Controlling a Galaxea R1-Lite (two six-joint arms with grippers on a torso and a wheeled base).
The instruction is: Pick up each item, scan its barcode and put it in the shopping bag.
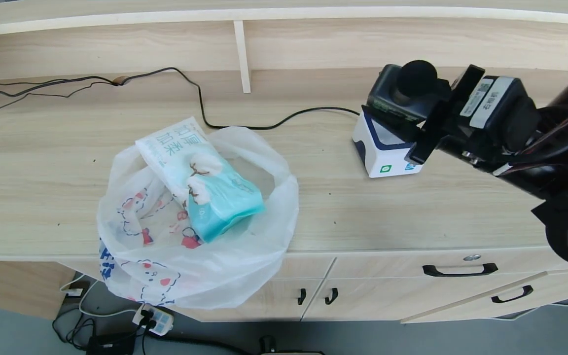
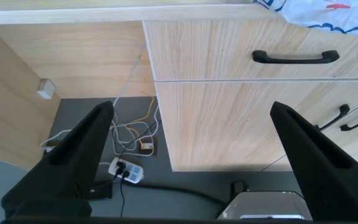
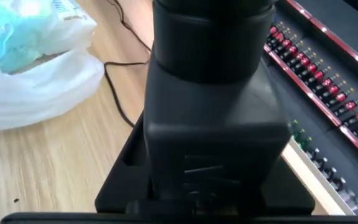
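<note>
Clamped in the right gripper [image 1: 439,116], upper right of the head view: a dark bottle [image 1: 405,93], just above the white scanner [image 1: 387,158]. Left of centre, shopping bag [image 1: 264,231] holding a tissue pack [image 1: 205,182]. Left gripper [image 2: 191,115] spread wide, facing drawers [image 2: 229,124].

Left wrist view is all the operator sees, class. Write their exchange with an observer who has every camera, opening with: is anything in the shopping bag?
Observer: Yes, a teal and white tissue pack lies in the shopping bag.
Operator: Where does the bag sit?
Observer: On the counter, sagging over its front edge.
Operator: And the right arm?
Observer: The right gripper holds a dark bottle over the white scanner.
</note>
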